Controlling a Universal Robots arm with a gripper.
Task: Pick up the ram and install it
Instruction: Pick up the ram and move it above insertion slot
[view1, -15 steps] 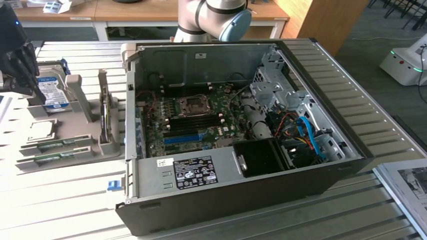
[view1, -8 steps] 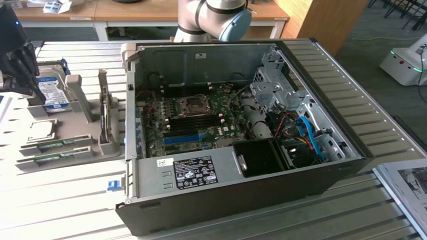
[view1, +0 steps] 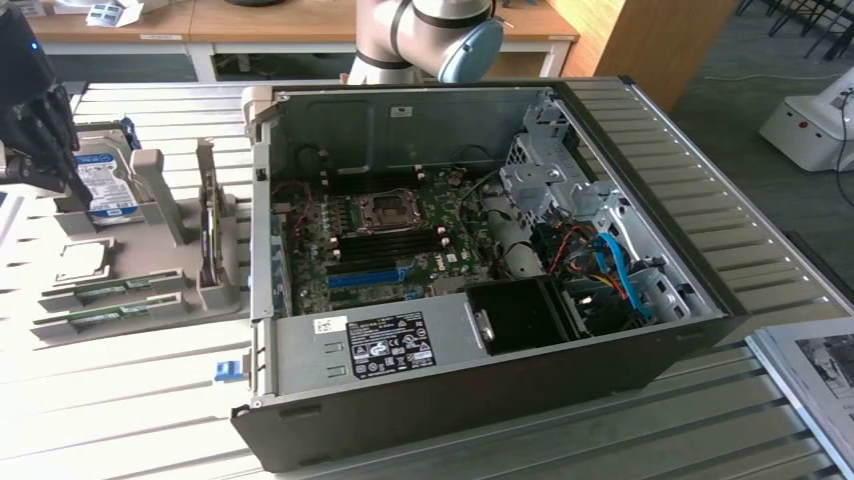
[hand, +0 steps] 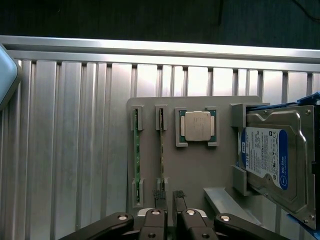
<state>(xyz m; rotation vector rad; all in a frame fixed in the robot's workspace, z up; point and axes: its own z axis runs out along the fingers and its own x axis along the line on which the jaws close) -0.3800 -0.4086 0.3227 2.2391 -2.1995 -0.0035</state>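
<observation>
Gripper (hand: 167, 197) is up over the grey parts holder (hand: 200, 170), looking down on it. Jaws are a narrow gap apart with nothing between them. One fingertip (hand: 159, 196) sits right over the near end of the ram (hand: 161, 150). I can't tell whether it touches.

The ram is not picked up. It's seated on edge in the holder, with each end in a small grey bracket. Its long axis runs parallel to the tabletop (hand: 65, 150) slats, one end pointing at the gripper and the other away from it. In the exterior view it's in the lower left of the frame, lying almost left-right with the right end slightly higher.

A second ram stick (hand: 135, 150) sits parallel just beside it, on the side away from the CPU (hand: 197, 126). The CPU lies flat in its own pocket on the ram's other side. Past the CPU is a hard drive (hand: 270, 155) with a blue-white label, propped at a tilt in its bracket.

The open PC case (view1: 467, 250) lies on its side in the centre of the exterior frame, right beside the holder. The motherboard (view1: 374, 235) is exposed, with a long blue slot (view1: 363, 278) near its lower edge. The robot arm (view1: 427, 40) is at top centre.
</observation>
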